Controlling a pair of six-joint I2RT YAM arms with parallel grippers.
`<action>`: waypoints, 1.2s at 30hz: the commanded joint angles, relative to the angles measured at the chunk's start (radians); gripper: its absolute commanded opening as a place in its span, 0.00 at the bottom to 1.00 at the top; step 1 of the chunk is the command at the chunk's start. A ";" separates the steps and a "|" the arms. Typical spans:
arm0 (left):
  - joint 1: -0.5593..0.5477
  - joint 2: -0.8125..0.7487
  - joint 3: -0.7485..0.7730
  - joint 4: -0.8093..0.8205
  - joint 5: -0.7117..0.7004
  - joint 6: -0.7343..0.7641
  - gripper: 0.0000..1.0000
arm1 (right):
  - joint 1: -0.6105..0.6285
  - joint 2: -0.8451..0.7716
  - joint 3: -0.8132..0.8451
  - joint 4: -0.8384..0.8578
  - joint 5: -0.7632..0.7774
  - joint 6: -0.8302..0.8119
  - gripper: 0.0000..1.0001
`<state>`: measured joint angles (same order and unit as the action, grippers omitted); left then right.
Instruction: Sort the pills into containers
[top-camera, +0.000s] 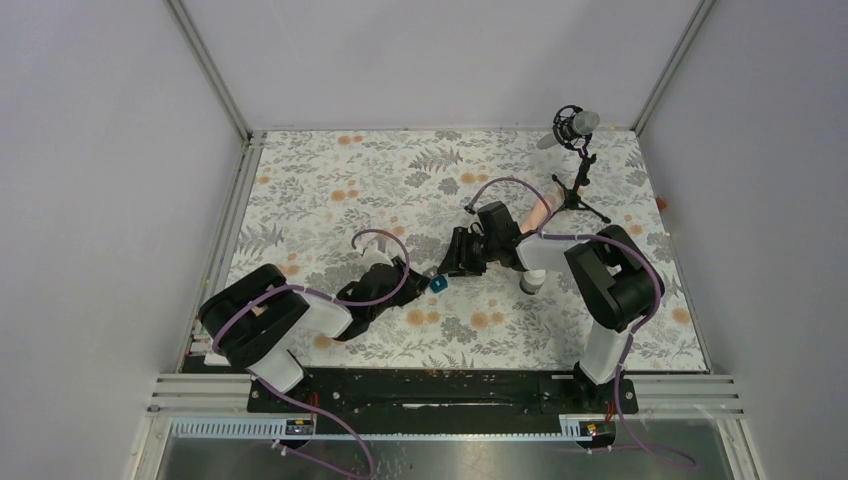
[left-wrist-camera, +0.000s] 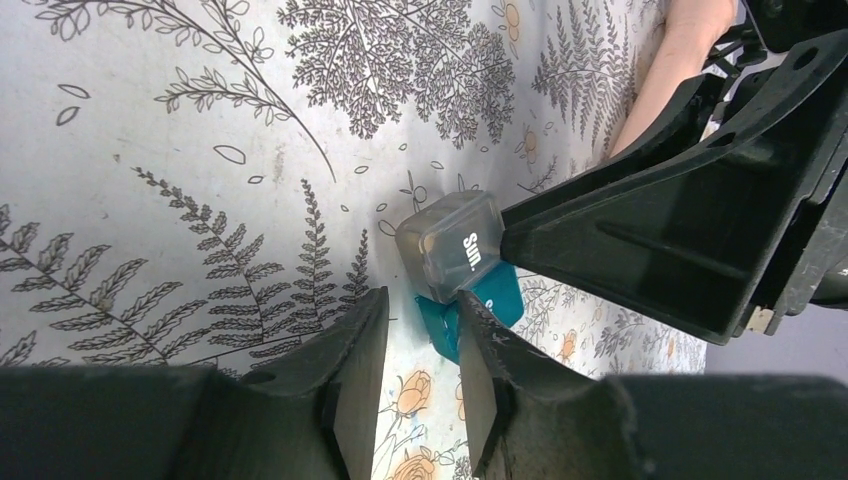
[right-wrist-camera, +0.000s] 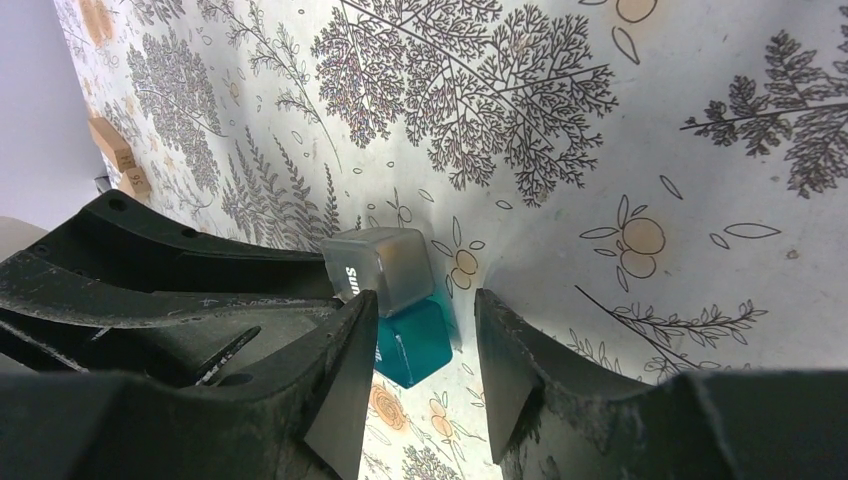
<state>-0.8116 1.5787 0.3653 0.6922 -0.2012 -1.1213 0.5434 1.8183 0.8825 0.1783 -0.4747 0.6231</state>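
The small teal cube-shaped plastic box sits on the table's floral-printed cloth in the narrow space between the two arms, near the middle of the table. A frosted translucent cap printed "Sun." rests against its far side. Whether the cap is seated shut or swung open on a hinge cannot be told from either wrist view. The left gripper is right at the box. Its black fingers are drawn narrow with only a slim gap that looks empty, and one fingertip lies against the teal corner, so no firm pinch shows. The right gripper comes in from the opposite side with its fingers moderately spread and holding nothing. The box is just beside one finger, whose tip touches the frosted cap. By my reading the task is at an early stage, with both arms working on the box itself. No pills show in any view, so nothing can be counted as sorted, and the box's inside is hidden. The white round bottle stands on the table just under the right arm, distinct from the arm's own links. A peach-coloured object behind the right gripper is cut off and unidentifiable. A black microphone on a tripod stands well apart at the far right.
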 joint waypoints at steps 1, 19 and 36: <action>0.006 0.021 -0.010 0.084 -0.029 -0.020 0.31 | 0.014 0.013 0.016 0.025 -0.021 -0.018 0.48; 0.057 0.006 0.004 0.108 0.029 0.000 0.36 | 0.018 0.051 0.038 0.027 -0.029 -0.028 0.42; 0.101 0.013 0.017 0.102 0.070 0.018 0.33 | 0.018 0.074 0.044 -0.011 0.015 -0.031 0.39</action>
<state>-0.7177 1.5925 0.3637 0.7563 -0.1455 -1.1160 0.5484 1.8664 0.9127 0.1993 -0.5144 0.6155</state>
